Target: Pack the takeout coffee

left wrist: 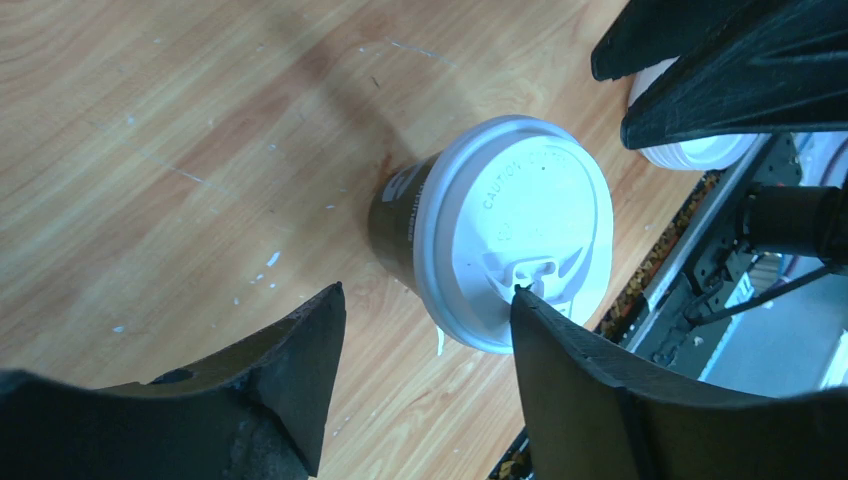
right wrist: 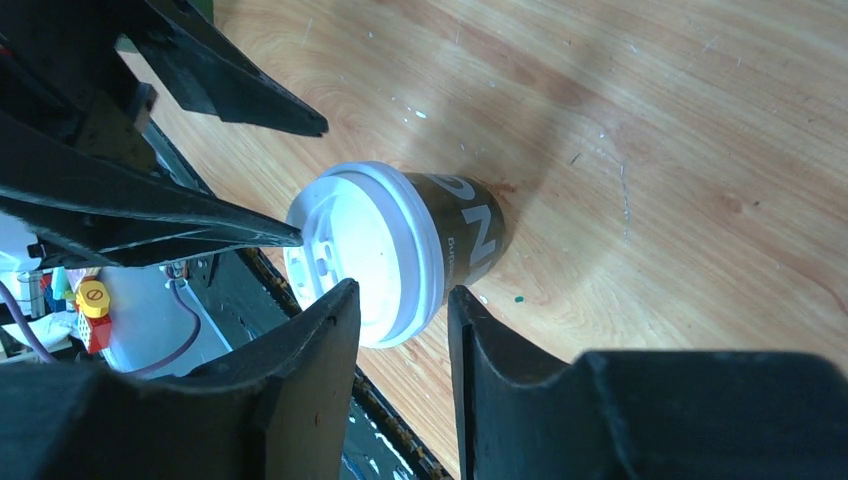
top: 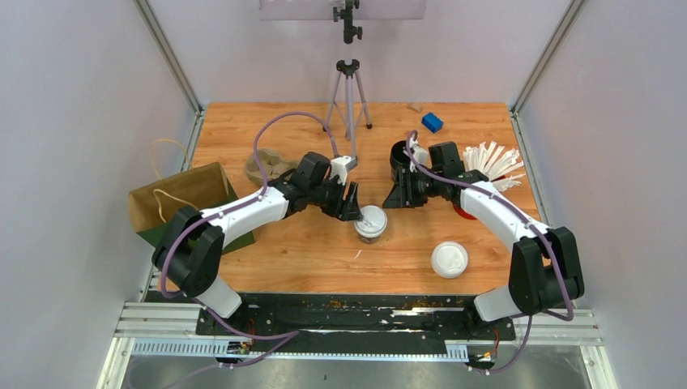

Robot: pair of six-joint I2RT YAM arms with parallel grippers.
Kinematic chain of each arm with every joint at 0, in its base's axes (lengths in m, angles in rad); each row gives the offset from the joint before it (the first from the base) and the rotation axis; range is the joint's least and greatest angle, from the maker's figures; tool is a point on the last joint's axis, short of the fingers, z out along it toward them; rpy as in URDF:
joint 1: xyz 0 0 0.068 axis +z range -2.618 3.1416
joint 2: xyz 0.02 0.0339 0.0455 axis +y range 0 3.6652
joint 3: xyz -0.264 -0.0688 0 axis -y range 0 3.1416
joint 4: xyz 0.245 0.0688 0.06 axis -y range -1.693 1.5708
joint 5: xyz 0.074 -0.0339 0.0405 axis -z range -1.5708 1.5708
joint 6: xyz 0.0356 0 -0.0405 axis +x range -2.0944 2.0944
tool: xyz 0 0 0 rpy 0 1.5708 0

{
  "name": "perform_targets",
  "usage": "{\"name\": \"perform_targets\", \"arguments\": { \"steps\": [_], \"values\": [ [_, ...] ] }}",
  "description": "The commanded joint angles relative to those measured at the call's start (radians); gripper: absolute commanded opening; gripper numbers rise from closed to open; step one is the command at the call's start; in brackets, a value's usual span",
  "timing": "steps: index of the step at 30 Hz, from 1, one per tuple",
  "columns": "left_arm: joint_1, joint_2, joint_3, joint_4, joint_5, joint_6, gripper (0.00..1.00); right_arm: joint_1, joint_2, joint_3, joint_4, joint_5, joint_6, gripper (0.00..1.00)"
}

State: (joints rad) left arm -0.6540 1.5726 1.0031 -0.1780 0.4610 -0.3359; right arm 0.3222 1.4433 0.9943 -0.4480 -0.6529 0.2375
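Observation:
One takeout coffee cup (top: 370,224), dark brown with a white lid, stands upright at mid-table. In the left wrist view the cup (left wrist: 495,245) sits just past my left gripper (left wrist: 425,292), which is open, its right fingertip (left wrist: 530,320) overlapping the lid's rim. My left gripper (top: 354,211) is at the cup's left side. My right gripper (top: 395,197) hovers just right of and behind it. In the right wrist view the cup (right wrist: 400,250) lies beyond the right gripper (right wrist: 402,290), whose jaws are open and empty. A second white lid (top: 450,259) lies front right; whether a cup stands under it I cannot tell.
A brown paper bag (top: 180,194) stands open at the table's left edge. A cardboard cup carrier (top: 266,166) lies behind the left arm. A black cup stack (top: 398,156), white sticks (top: 494,162), a blue block (top: 432,122) and a tripod (top: 348,93) occupy the back.

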Motion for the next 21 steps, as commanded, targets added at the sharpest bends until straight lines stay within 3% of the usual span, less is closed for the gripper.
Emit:
{"name": "perform_targets", "arguments": {
  "steps": [1, 10, 21],
  "values": [
    [-0.001, -0.043, 0.057, -0.05, -0.064, 0.008, 0.72, 0.015, 0.014, 0.034, -0.02, 0.007, -0.023, 0.38],
    [0.002, -0.149, -0.003, -0.072, -0.11, -0.055, 0.76, 0.055, -0.021, -0.029, 0.016, 0.046, 0.046, 0.35],
    [0.002, -0.209, -0.118, -0.007, -0.041, -0.121, 0.69, 0.076, -0.097, -0.088, 0.03, 0.07, 0.117, 0.35]
  ]
}}
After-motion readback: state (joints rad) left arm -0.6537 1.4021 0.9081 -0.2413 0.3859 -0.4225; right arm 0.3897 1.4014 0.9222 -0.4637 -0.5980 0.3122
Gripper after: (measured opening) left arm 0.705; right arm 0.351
